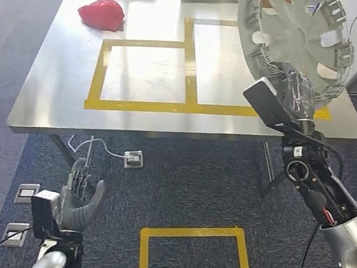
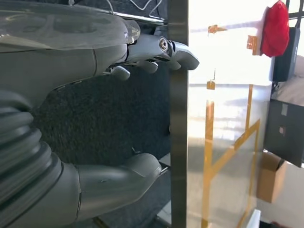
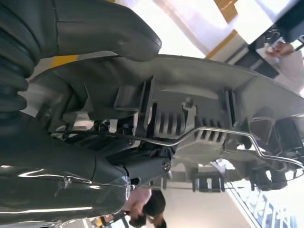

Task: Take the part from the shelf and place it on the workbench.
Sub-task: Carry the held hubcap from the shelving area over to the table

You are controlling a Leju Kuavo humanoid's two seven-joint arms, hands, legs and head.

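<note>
Hubcap point(image 1: 296, 31) was clamped in your right hand point(image 1: 296, 91) above the desk point(image 1: 61, 88); your left hand point(image 1: 77, 196) hung low, fingers apart, holding nothing.

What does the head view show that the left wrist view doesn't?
Only the head view shows the right robot hand holding the hubcap over the table's right end, plus the yellow floor square. Only the left wrist view shows a cardboard box beyond the table. Both share the open left robot hand, the steel table, its yellow tape and the red cloth.
</note>
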